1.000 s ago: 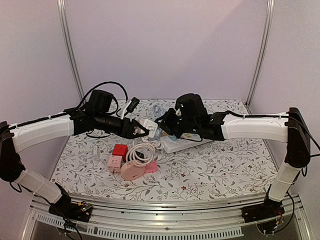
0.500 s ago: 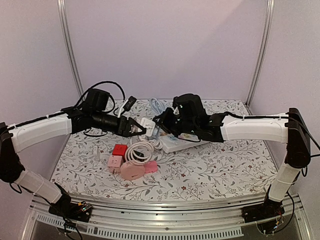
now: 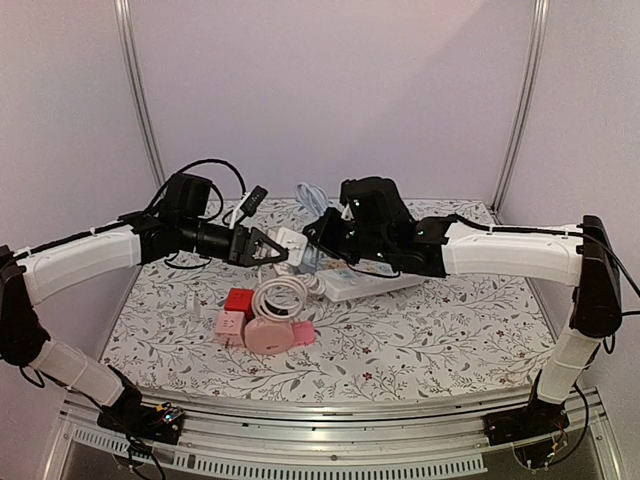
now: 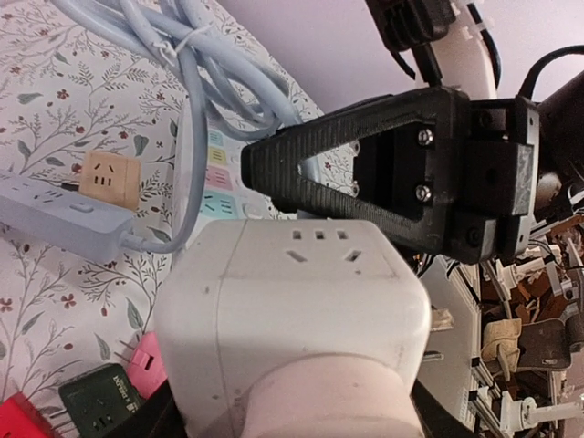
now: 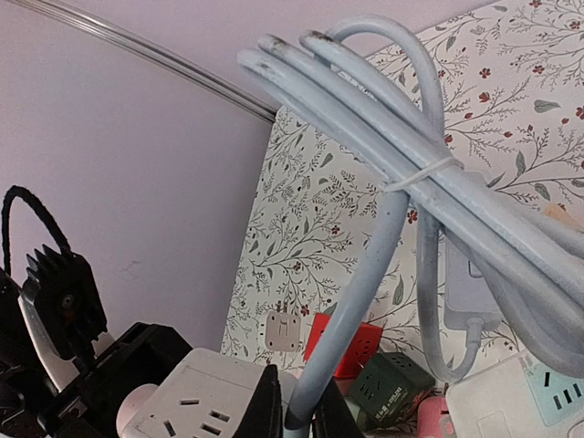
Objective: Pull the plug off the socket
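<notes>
Your left jaws clamp the white cube socket [image 4: 292,301]; your right jaws are pinched shut on the pale blue cord [image 5: 360,301] just beside it. The plug, hidden there, should be light and rigid, the cord soft and slick: better grip the plug body.

White cube socket [image 4: 292,301] aloft; pale-blue plug cable [image 5: 411,151] bundled, adjoining.

Soft, even, faintly lilac light from above leaves only pale shadows on the table [image 3: 450,330]. The top view is slightly soft. The white cube [image 4: 292,292] between the left fingers [image 4: 347,128] is soft-focused and bright. The cable [image 5: 401,146] past the right fingers [image 5: 265,406] is crisp, and those fingers are dark.
</notes>
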`<action>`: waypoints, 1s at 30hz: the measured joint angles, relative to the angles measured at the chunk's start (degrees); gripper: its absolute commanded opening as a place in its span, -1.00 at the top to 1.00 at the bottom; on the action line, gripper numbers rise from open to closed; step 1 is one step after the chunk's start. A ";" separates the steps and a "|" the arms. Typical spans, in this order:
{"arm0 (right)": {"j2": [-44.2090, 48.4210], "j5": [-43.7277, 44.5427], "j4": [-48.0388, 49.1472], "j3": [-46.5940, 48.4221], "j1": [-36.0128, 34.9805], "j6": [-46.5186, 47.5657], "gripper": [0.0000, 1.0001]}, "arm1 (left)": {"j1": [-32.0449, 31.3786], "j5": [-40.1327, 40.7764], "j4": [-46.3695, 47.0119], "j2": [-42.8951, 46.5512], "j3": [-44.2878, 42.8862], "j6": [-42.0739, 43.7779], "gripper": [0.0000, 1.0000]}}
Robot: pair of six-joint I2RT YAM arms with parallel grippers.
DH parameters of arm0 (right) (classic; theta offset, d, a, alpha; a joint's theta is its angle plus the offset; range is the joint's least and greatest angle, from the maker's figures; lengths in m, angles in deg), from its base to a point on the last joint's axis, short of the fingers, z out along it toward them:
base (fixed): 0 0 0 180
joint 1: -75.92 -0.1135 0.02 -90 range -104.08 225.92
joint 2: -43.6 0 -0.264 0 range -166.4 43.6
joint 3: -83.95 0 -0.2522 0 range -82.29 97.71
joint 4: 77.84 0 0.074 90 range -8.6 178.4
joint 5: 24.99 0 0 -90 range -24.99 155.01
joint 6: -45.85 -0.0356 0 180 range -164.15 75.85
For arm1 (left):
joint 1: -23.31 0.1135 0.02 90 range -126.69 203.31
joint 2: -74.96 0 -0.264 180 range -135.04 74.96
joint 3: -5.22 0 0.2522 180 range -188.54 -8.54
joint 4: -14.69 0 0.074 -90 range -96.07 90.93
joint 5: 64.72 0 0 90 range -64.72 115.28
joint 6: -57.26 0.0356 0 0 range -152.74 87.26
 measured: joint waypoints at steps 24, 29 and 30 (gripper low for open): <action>3.82 -0.37 -0.63 -2.47 -1.09 3.69 1.00 | -1.18 -2.21 -0.79 0.85 -0.57 2.08 0.82; 3.91 0.13 -0.48 -2.58 -1.09 5.70 1.00 | -1.07 -2.60 -0.72 0.46 -0.74 1.81 0.83; 3.91 0.28 -0.35 -2.58 -1.11 6.12 1.00 | -1.07 -2.60 -0.70 0.39 -0.81 1.81 0.83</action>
